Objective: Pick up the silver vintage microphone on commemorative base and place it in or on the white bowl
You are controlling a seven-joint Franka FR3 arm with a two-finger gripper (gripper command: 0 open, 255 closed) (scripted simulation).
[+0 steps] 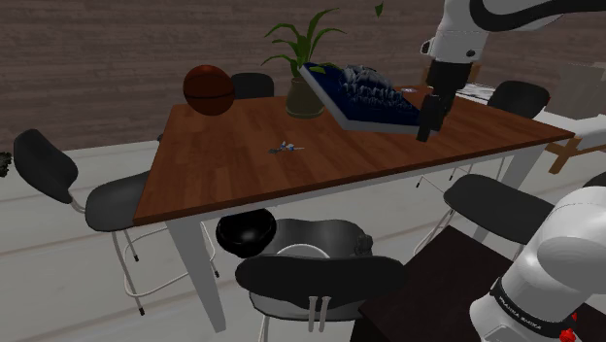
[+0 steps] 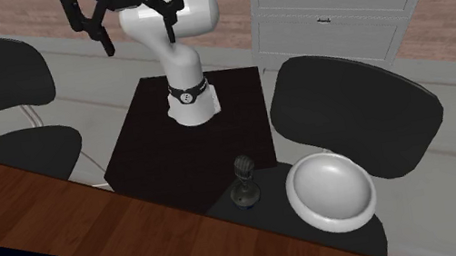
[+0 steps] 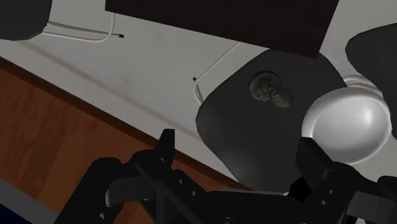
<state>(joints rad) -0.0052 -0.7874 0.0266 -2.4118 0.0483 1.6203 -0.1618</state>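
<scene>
the microphone (image 2: 245, 182) stands upright on a black chair seat (image 2: 270, 210), just beside the white bowl (image 2: 329, 189), at about nine o'clock of it in the second exterior view. it is well apart from the gripper (image 2: 134, 26), which hangs high at roughly eleven o'clock from it. in the wrist view it shows far beyond the spread fingers (image 3: 167, 147), with nothing between them. the white arm (image 1: 466, 29) reaches over the wooden table (image 1: 291, 175), gripper pointing down. the microphone is small and dull grey, with a rounded grille head on a short stem and a round dark base.
</scene>
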